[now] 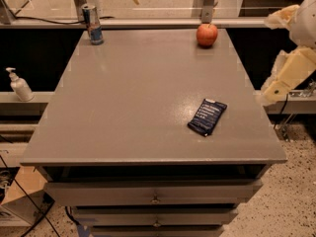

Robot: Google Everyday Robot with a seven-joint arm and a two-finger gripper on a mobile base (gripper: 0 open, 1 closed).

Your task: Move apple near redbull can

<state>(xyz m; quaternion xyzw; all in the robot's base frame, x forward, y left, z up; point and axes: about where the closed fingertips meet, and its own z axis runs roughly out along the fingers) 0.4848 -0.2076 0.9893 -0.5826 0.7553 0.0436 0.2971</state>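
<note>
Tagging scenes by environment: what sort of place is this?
Probably a lab or office workspace: a grey drawer cabinet used as a table, loose cables, a speckled floor, a pump bottle on a side ledge. The gripper hangs beside the cabinet's right edge, away from the apple.

Grey counter (148, 107) over drawers (155, 194). Speckled floor (291, 201) at 5 o'clock. Ledge (10, 98) at 9 o'clock carries a white pump bottle (19, 85). Metal posts (206, 4) at 12. Gripper (270, 94) at 3 o'clock, off the counter.
</note>
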